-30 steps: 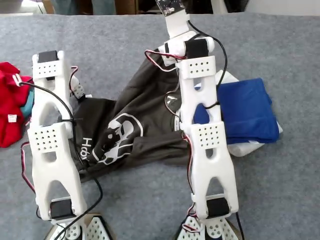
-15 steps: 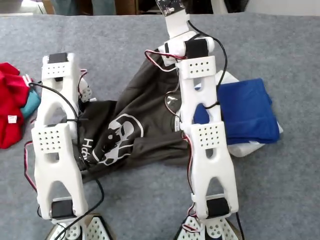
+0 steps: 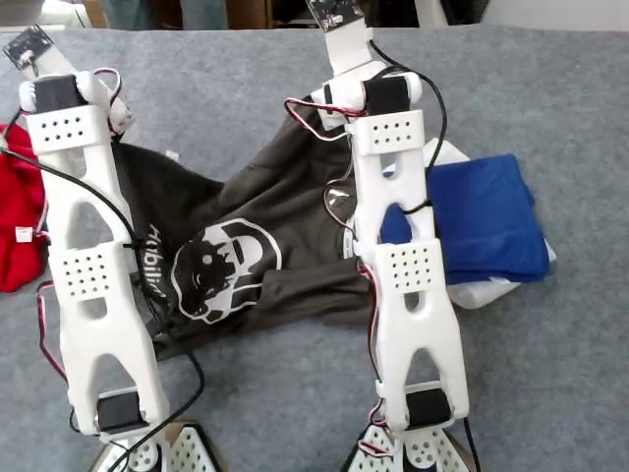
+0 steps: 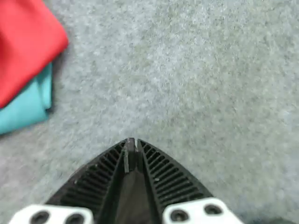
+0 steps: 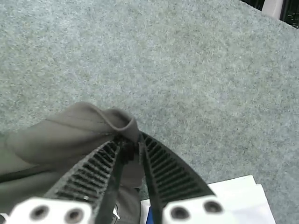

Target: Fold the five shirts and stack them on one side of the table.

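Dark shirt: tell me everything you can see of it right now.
The dark shirt is soft brown-grey cloth with a white skull-like print facing up. It lies unfolded and rumpled on the grey table cover between the two arms, partly under them. The right end effector is shut on a bunched fold at its far edge. One corner stretches toward the left end effector, which is shut, seemingly on the dark cloth.

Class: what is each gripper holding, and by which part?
Right gripper pinches the dark shirt by a bunched edge. Left gripper is shut, apparently on another edge of it.
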